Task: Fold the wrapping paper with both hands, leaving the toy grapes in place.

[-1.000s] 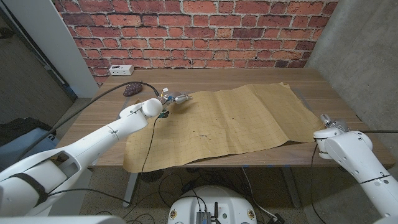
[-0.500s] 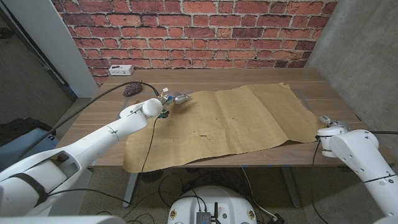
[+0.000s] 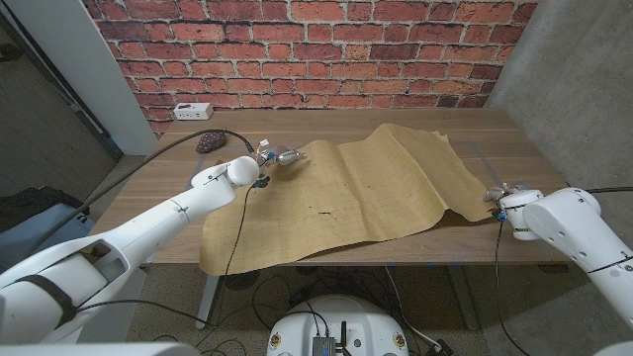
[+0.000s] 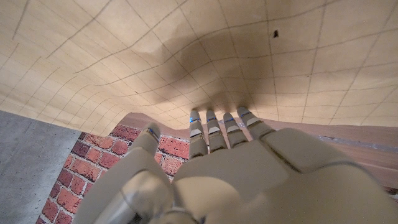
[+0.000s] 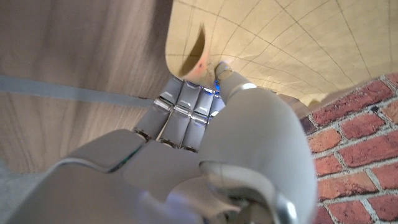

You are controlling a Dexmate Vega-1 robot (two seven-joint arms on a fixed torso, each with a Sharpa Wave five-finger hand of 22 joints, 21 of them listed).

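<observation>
The tan wrapping paper (image 3: 346,193) covers most of the wooden table (image 3: 346,127). My right hand (image 3: 504,200) pinches its right corner, and that side is lifted and buckled toward the middle. In the right wrist view the curled fingers and thumb of the right hand (image 5: 205,124) close on the paper's corner (image 5: 189,53). My left hand (image 3: 282,156) is at the paper's far left edge. In the left wrist view its fingertips (image 4: 214,121) touch the edge of the paper (image 4: 186,50), with the thumb held apart. The dark purple toy grapes (image 3: 210,142) lie on bare wood, left of the paper.
A white power strip (image 3: 193,110) lies at the table's far left by the brick wall. A black cable (image 3: 178,148) runs along my left arm. A grey strip (image 5: 62,90) crosses the bare wood beside my right hand. A concrete wall stands close on the right.
My right hand has moved left with the paper's right corner, so the right side has risen off the table and bunched inward. The left hand and the grapes have stayed put.
</observation>
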